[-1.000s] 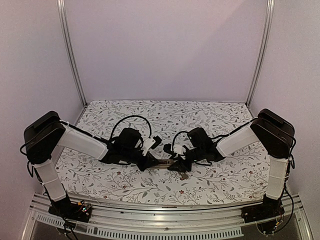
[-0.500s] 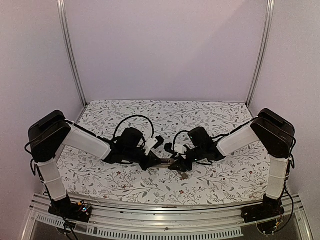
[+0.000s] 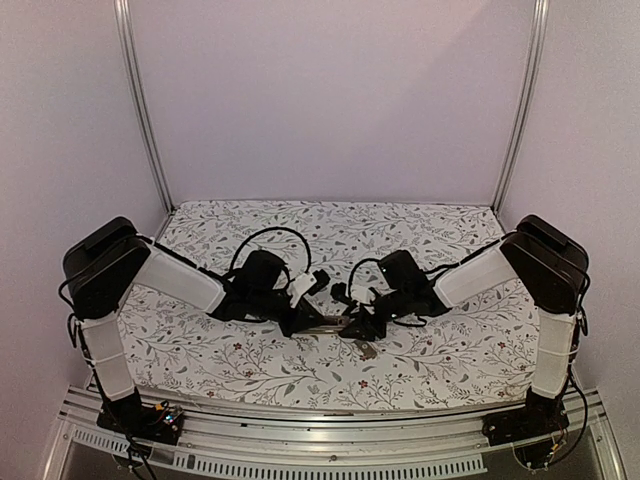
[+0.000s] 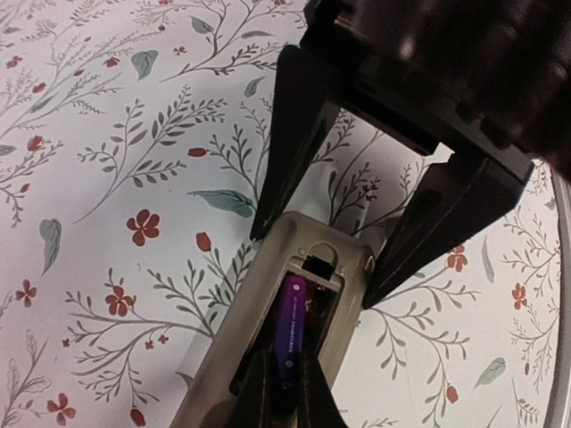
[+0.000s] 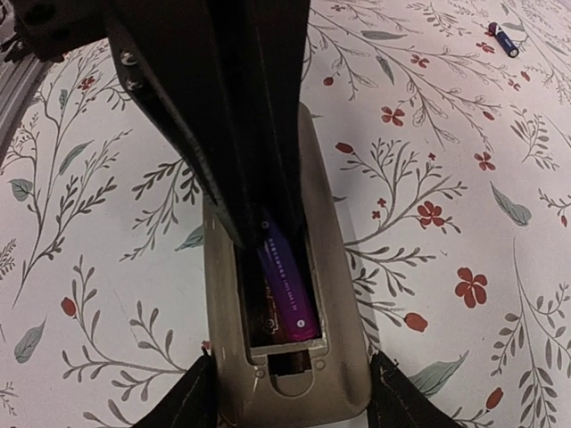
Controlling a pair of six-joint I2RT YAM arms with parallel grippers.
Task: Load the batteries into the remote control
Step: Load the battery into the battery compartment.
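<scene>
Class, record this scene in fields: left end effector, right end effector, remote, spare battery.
Left end effector: shut on a purple battery, angled into the recess of the remote
Right end effector: opening around one end of the remote
Remote: back up, recess uncovered
Spare battery: loose on the flowered cloth, apart from the remote

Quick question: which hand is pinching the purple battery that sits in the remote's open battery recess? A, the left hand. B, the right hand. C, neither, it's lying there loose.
A: the left hand is shut on the purple battery, its fingers reaching into the recess of the remote control, while the right hand is only opening around the remote's end.
</scene>
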